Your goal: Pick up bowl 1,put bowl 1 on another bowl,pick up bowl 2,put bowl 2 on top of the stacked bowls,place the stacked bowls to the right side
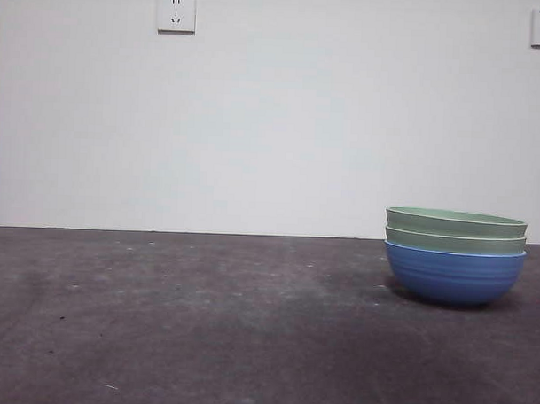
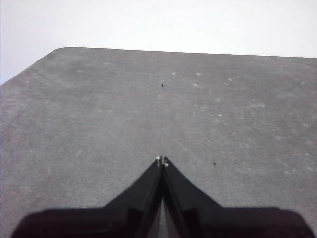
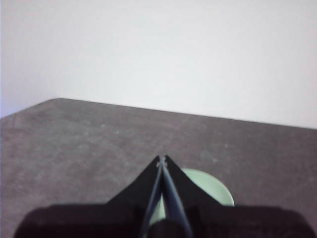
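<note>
From the front, the stacked bowls sit on the right of the rough gray table: two round green ones nested in the ribbed blue bowl. My left pincer is pinched closed and holds nothing. My right pincer is closed and empty too, above a smooth green bowl.

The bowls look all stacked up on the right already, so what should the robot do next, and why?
Probably nothing but staying clear: the stacked bowls sit nested, blue at the bottom, on the table's right side. The right gripper is shut above them, holding nothing.
</note>
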